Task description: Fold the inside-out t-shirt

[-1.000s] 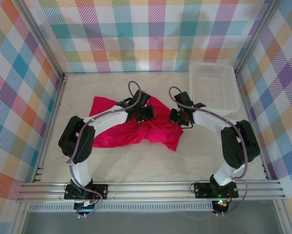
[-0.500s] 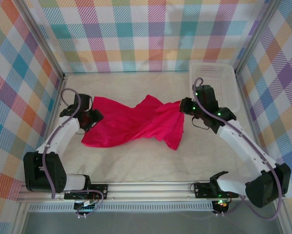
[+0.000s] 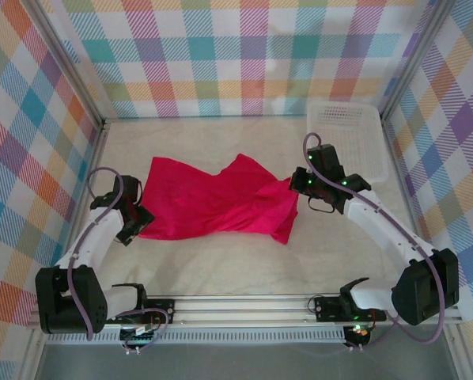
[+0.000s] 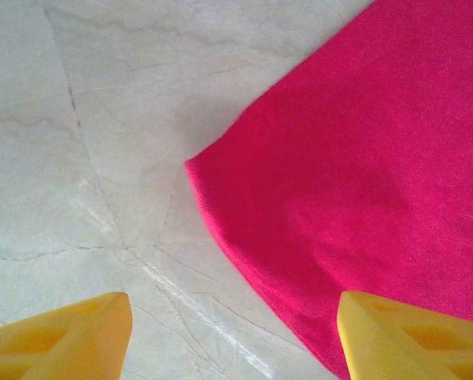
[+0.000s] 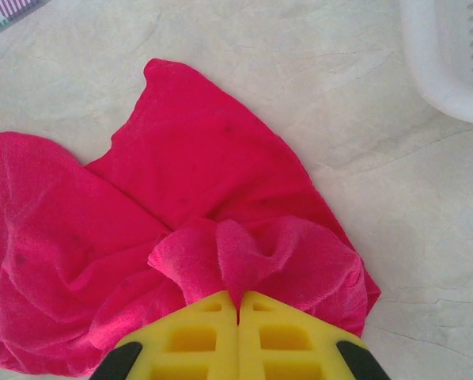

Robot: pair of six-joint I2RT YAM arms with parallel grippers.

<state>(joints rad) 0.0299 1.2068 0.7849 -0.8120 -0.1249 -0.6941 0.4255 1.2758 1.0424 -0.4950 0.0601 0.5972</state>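
The inside-out t-shirt [image 3: 213, 202] is crimson red and lies spread and rumpled across the middle of the table. My left gripper [image 3: 134, 223] sits at the shirt's left edge with its yellow fingers wide apart. In the left wrist view the left gripper [image 4: 232, 332] is open over bare table, and the shirt's edge [image 4: 363, 182] runs just inside the right finger [image 4: 402, 332]. My right gripper [image 3: 294, 184] is at the shirt's right end. Seen from the right wrist, the right gripper [image 5: 238, 299] is shut on a bunched fold of the t-shirt [image 5: 189, 158].
A white lattice basket [image 3: 347, 138] stands at the back right, close behind the right arm; its rim [image 5: 450, 55] shows in the right wrist view. The pale table [image 3: 236, 253] has bare room in front of the shirt. Checked walls enclose three sides.
The left arm swung out to the left and the right arm lifted. The left gripper opened and came to the shirt's left edge. The right gripper kept its hold.
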